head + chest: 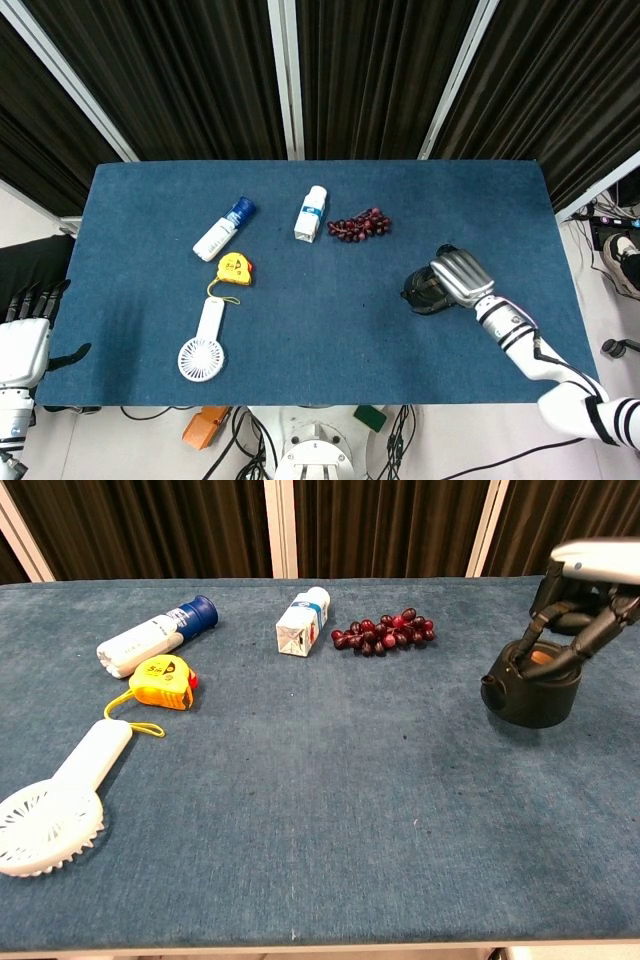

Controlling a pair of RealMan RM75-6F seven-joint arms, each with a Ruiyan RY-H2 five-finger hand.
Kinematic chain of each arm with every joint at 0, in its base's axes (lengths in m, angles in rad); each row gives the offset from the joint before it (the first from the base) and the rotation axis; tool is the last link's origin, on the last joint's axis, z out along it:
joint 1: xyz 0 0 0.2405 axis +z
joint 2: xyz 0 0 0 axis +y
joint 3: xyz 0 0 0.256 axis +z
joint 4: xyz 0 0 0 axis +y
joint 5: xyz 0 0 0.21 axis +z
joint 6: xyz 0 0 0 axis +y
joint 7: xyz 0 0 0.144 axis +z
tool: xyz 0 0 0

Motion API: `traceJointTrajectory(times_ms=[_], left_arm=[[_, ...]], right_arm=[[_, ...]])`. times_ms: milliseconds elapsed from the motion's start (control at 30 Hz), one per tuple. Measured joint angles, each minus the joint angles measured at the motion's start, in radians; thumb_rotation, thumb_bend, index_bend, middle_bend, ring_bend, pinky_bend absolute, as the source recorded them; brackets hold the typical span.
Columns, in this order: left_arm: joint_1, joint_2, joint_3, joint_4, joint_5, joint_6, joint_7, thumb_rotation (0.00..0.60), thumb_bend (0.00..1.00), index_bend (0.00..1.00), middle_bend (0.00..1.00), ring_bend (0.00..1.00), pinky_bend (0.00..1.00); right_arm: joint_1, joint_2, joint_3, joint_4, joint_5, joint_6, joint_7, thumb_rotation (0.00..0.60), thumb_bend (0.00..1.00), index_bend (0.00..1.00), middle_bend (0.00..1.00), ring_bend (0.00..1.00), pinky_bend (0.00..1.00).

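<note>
The table (pixel 480 190) wore a deep blue, felt-like cover, set against black ribbed curtains (pixel 190 70) divided by pale grey posts across the top of the frame. At right of centre the teapot (pixel 530 685) was black, with an orange-brown spot on its lid. The right hand (pixel 460 277) above it was silver-grey on the back with dark fingers (pixel 590 635). The left hand (pixel 22 340), at the lower left edge, was white with black fingers. The grapes (pixel 358 225) were dark red. The small carton (pixel 311 213) was white with blue print. The bottle (pixel 223 228) was white with a blue cap. The tape measure (pixel 234 267) was yellow-orange with a yellow loop, and the handheld fan (pixel 204 343) was white.
</note>
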Motion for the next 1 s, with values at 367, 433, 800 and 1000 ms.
traceJointTrajectory(times_ms=[367,433,800,1000], left_arm=[[0.002,0.008,0.0,-0.016,0.011,0.012,0.012,0.6,0.16,0.07,0.1,0.02,0.0],[0.003,0.009,0.0,-0.017,0.012,0.015,0.012,0.6,0.16,0.07,0.1,0.02,0.0],[0.006,0.007,0.0,-0.008,0.014,0.02,0.003,0.6,0.16,0.07,0.1,0.02,0.0],[0.004,0.003,-0.001,-0.002,0.018,0.019,-0.002,0.6,0.16,0.07,0.1,0.02,0.0]], right_arm=[[-0.044,-0.013,-0.011,0.024,-0.093,0.132,0.05,0.377,0.5,1.0,1.0,1.0,0.39],[-0.049,-0.018,-0.012,0.027,-0.106,0.151,0.056,0.381,0.51,1.0,1.0,1.0,0.4],[-0.052,-0.054,-0.01,0.039,-0.142,0.191,0.009,0.439,0.53,1.0,1.0,1.0,0.48],[-0.028,-0.092,0.006,0.041,-0.154,0.192,-0.092,0.448,0.53,1.0,1.0,1.0,0.51]])
